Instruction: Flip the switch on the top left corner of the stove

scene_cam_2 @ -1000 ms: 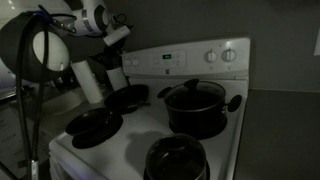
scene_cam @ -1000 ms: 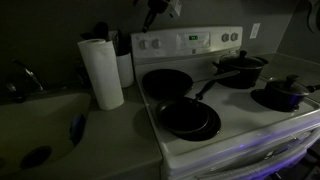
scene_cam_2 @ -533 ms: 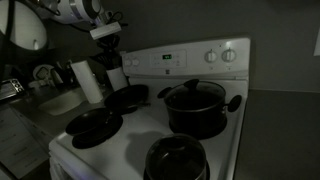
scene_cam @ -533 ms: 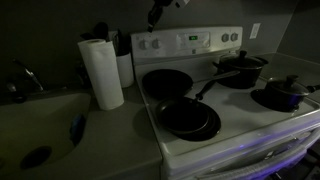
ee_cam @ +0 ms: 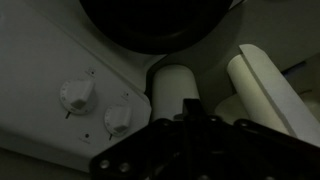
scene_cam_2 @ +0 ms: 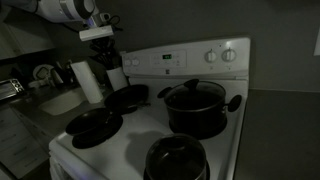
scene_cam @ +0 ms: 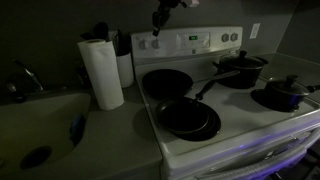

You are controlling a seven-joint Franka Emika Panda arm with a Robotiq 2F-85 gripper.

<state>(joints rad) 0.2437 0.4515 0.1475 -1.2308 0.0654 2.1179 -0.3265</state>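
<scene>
The white stove [scene_cam: 230,125] shows in both exterior views, its raised back panel [scene_cam_2: 190,58] carrying round knobs and a green-lit display [scene_cam: 192,41]. My gripper [scene_cam: 160,18] hangs in the air just above the panel's left end, apart from it; it also shows in an exterior view [scene_cam_2: 100,38]. In the wrist view the gripper [ee_cam: 190,115] is a dark mass with its fingers together, holding nothing. The panel's two left knobs [ee_cam: 76,95] [ee_cam: 118,120] lie to the left of it. No separate switch can be made out in the dim light.
A paper towel roll [scene_cam: 100,72] and a white canister [ee_cam: 175,90] stand left of the stove. Two dark pans [scene_cam: 188,118] [scene_cam: 165,82] and two lidded pots [scene_cam: 240,68] [scene_cam: 283,92] sit on the burners. A sink [scene_cam: 40,130] lies at far left.
The gripper has shifted slightly away from the panel's left end, at about the same height. The arm's upper links have swung partly out of the second exterior view. Pans and pots have not moved.
</scene>
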